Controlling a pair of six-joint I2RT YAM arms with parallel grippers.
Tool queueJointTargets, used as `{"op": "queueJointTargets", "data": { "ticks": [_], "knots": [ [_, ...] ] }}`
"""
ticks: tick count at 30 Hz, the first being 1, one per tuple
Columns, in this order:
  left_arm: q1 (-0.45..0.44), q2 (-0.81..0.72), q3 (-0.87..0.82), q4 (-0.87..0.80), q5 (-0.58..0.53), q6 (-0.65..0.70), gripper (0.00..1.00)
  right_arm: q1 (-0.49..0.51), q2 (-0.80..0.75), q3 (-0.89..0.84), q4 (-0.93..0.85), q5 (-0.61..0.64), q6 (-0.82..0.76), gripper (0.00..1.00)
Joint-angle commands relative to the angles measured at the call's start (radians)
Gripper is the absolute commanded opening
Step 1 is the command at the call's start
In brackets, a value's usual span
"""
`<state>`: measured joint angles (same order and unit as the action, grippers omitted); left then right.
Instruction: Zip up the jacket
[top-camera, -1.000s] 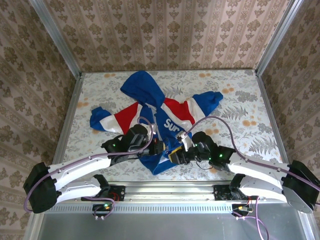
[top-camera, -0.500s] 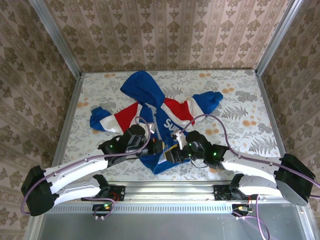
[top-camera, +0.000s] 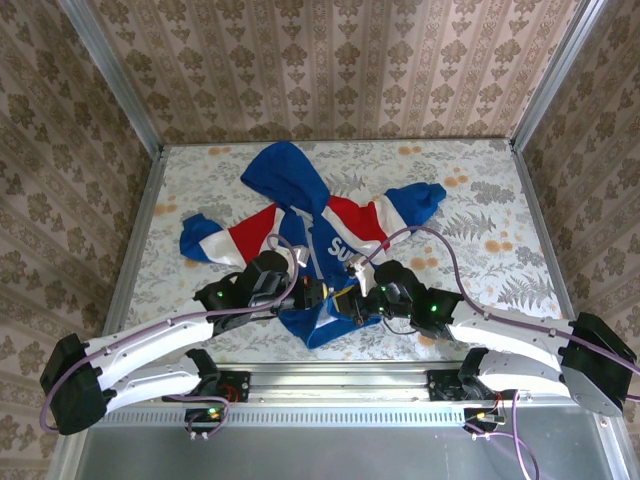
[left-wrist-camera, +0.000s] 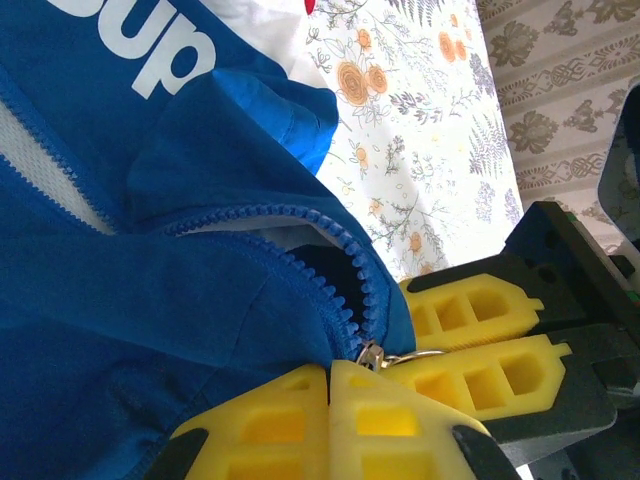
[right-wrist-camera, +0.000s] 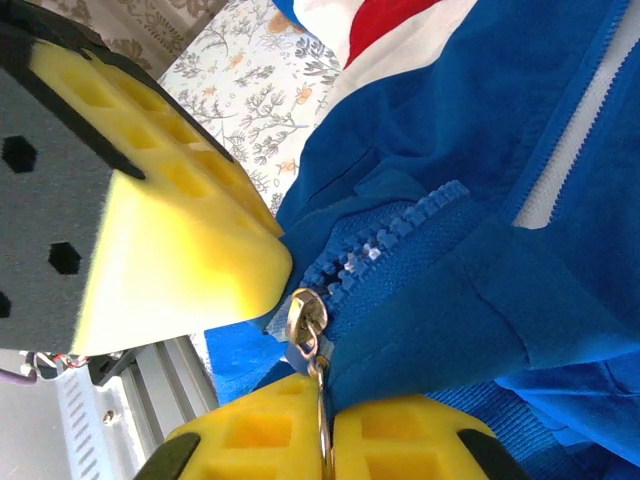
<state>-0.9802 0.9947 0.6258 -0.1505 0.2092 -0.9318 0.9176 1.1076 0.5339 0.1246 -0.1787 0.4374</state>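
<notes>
On the table (top-camera: 480, 200), the jacket (top-camera: 340, 225) runs hood (top-camera: 285, 170) far, hem (top-camera: 318, 336) near.

One small royal-blue hooded fabric jacket (top-camera: 335, 225) with red and white panels is lying on one floral-patterned surface (top-camera: 490, 230), showing one metal zipper slider (right-wrist-camera: 305, 318). Two white robot arms, the left arm (top-camera: 150, 345) and the right arm (top-camera: 510, 335), are carrying two yellow-padded tools, the left tool (left-wrist-camera: 328, 390) and the right tool (right-wrist-camera: 322, 420).
</notes>
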Motion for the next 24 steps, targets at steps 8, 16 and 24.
{"op": "queueJointTargets", "data": {
  "ticks": [8, 16, 24],
  "knots": [
    [0.003, -0.049, -0.029, -0.046, 0.000, 0.013, 0.00, 0.002, -0.021, 0.024, -0.110, 0.047, -0.070, 0.03],
    [-0.028, -0.037, -0.004, -0.137, -0.011, 0.062, 0.00, 0.001, 0.016, 0.160, -0.373, 0.013, -0.221, 0.05],
    [-0.045, -0.014, 0.002, -0.164, -0.019, 0.079, 0.00, 0.001, 0.116, 0.286, -0.575, -0.011, -0.356, 0.09]
  ]
}}
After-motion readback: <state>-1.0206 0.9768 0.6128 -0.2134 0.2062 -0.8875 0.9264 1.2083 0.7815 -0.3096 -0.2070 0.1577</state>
